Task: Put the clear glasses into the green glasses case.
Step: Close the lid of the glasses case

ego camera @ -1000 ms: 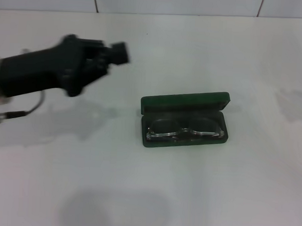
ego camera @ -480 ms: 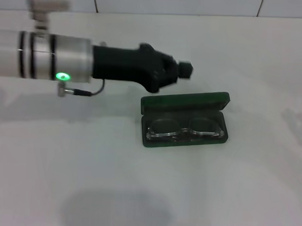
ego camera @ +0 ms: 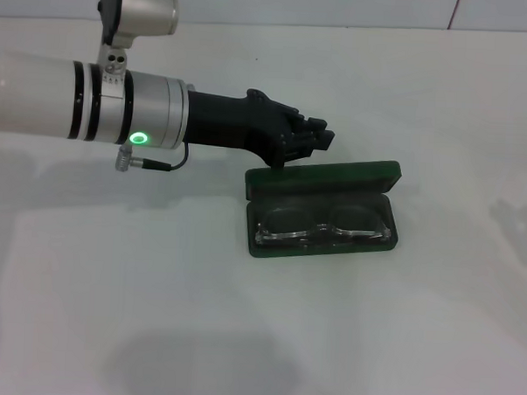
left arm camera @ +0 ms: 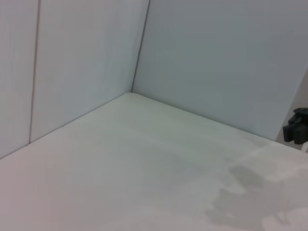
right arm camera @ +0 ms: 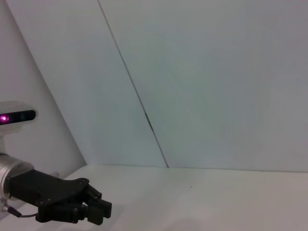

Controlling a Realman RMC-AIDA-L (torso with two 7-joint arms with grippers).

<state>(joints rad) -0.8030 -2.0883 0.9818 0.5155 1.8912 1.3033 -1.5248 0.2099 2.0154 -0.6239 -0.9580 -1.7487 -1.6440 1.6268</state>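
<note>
The green glasses case [ego camera: 322, 211] is seen lying open on the white table [ego camera: 241, 319], right of centre in the head view, lid raised toward the far side. The clear glasses [ego camera: 323, 226] are seen inside the lower half of the case, folded, lenses side by side, resting on the dark lining. Gold lettering cannot be made out

The left end effector [ego camera: 317, 139] is seen reaching in from the left side of the head view, black housing on a silver arm with a lit green indicator. Its tip is placed just beyond the middle of the raised lid's far edge; contact with the lid cannot be confirmed. Its fingers appear brought together, nothing held between them. The same end effector is also shown in the right wrist view [right arm camera: 98, 211], low over the table with the fingers bunched close

In the left wrist view only bare table [left arm camera: 144, 173] and white wall panels are shown; a small dark object is seen at the edge, not identifiable

The right end effector is not shown in the head view; its state cannot be told. A faint shadow is seen on the table near the front edge
</note>
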